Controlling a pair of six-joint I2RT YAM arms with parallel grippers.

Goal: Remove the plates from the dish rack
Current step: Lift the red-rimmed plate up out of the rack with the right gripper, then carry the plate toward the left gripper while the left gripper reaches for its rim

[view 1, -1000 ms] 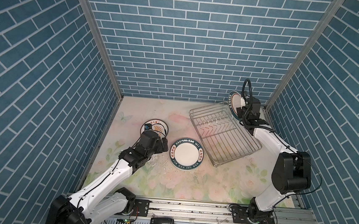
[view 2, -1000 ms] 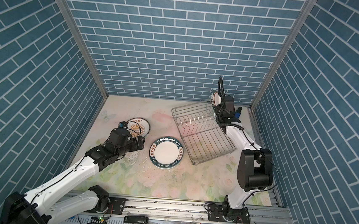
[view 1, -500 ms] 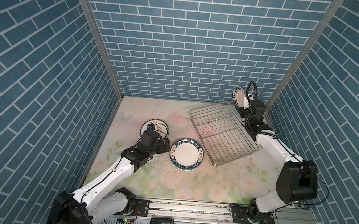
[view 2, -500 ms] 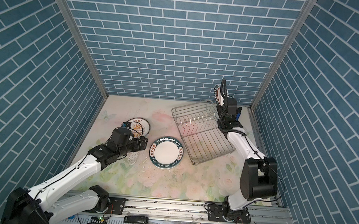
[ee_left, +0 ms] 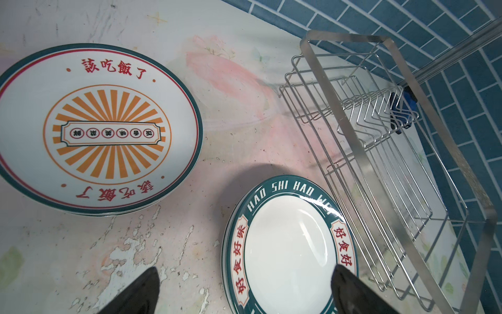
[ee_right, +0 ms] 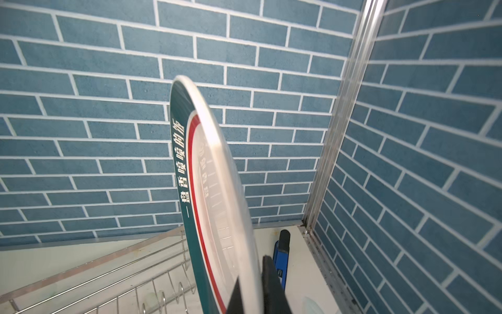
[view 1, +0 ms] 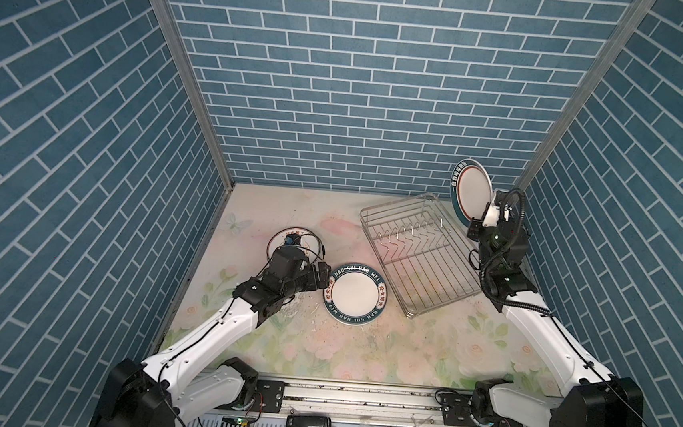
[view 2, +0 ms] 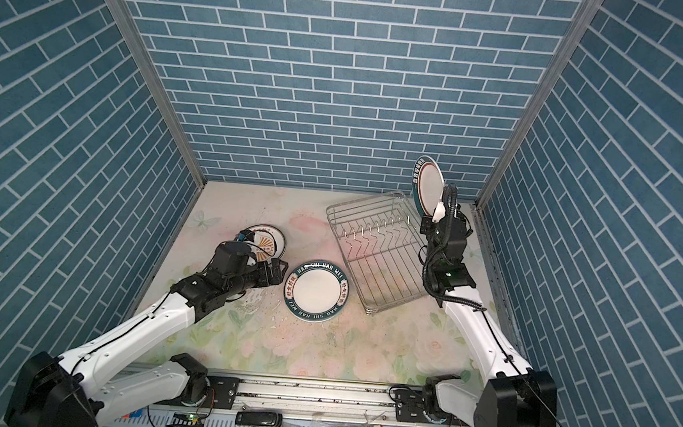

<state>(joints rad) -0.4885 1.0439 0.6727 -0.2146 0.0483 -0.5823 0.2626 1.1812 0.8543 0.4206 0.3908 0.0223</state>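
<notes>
Right hand (view 1: pixel 486 211) raised, clamping upright plate (view 1: pixel 471 189); left hand (view 1: pixel 323 279) low, spread wide

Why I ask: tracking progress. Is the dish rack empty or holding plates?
Empty: the dish rack shows bare prongs in both top views; the right claw holds one plate upright by its far corner.

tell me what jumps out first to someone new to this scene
A teal-rimmed plate stands on edge in the air, pinched in the shut right pincer above the far right corner of the dish rack, which holds no plates. Left of the rack in both top views a lettered plate and a sunburst plate lie flat on the flowered table, the open left pincer beside the lettered one.
</notes>
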